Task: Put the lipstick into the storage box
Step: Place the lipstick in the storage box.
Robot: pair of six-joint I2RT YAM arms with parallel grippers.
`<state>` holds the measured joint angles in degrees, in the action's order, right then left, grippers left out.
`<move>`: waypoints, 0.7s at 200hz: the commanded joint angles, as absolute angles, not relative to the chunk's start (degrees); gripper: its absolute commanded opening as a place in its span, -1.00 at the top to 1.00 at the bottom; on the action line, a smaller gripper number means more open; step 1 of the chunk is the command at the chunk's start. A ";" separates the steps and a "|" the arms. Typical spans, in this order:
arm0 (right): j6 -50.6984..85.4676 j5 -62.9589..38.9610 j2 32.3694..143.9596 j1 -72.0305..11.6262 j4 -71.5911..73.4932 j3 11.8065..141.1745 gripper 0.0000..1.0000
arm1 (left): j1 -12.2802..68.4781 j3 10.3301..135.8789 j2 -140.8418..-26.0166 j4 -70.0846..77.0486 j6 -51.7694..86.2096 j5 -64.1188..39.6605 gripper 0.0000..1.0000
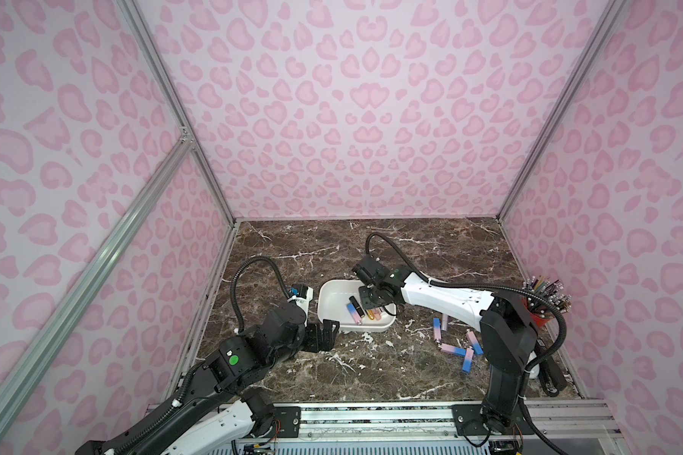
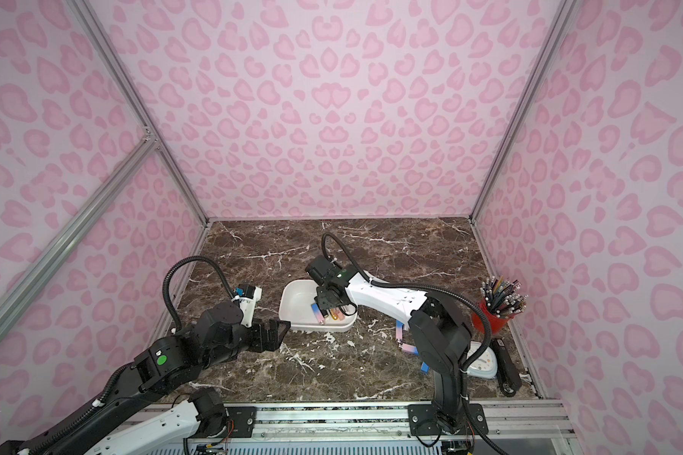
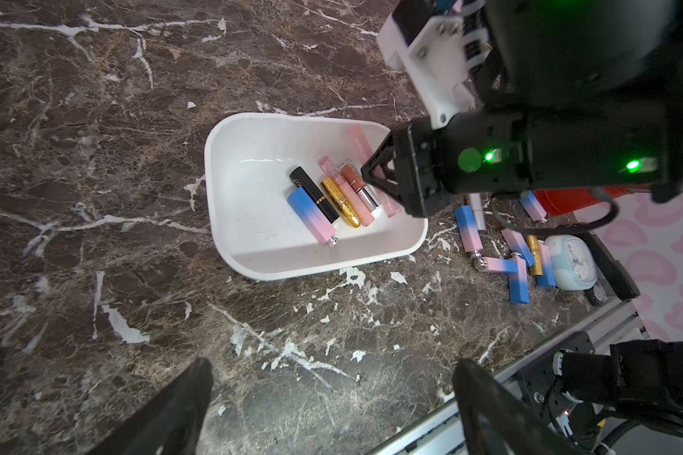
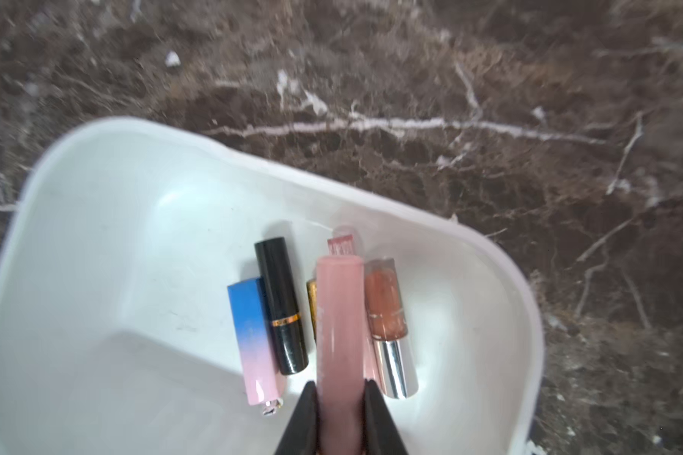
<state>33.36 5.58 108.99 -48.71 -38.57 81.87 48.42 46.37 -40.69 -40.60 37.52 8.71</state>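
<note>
The storage box (image 4: pixel 115 256) is a shallow white tub on the brown marble table, seen in both top views (image 1: pixel 334 299) (image 2: pixel 298 299). My right gripper (image 4: pixel 340 388) hangs over its right half, shut on a long pale pink lipstick (image 4: pixel 340 315) that points out past the fingertips above the tub floor. Under it lie several lipsticks: a blue-pink one (image 4: pixel 253 335), a black one (image 4: pixel 280 311), a gold one and a peach gloss with a silver cap (image 4: pixel 387 315). My left gripper (image 3: pixel 334 364) stands open and empty over bare table near the box's front left corner (image 1: pixel 326 335).
Several blue-pink lipsticks (image 1: pixel 454 348) lie loose on the table right of the box, partly behind the right arm. A red cup of pencils (image 1: pixel 541 311), a pale clock (image 2: pixel 482 360) and a black stapler (image 2: pixel 507 366) stand along the right wall. A metal rail runs along the front edge.
</note>
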 commanded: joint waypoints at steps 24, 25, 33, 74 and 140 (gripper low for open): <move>31.69 4.13 112.81 -49.39 -34.57 80.37 0.58 | 48.34 46.01 -39.97 -40.96 39.24 8.70 -0.95; 31.67 4.13 112.88 -49.44 -34.56 80.39 0.58 | 48.34 46.03 -39.98 -40.96 39.26 8.70 -0.95; 31.49 3.97 113.19 -49.48 -34.44 80.47 0.57 | 48.35 45.91 -40.20 -40.80 39.42 8.46 -0.95; 30.91 5.70 108.33 -49.53 -34.50 79.94 0.24 | 48.36 46.80 -42.44 -40.01 39.07 6.58 -0.95; 30.23 11.78 90.32 -39.81 -38.23 69.34 0.15 | 48.48 47.00 -46.56 -35.38 37.82 3.61 -0.95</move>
<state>30.44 8.60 94.72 -44.58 -36.03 75.09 48.42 46.87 -44.82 -39.31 38.74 5.93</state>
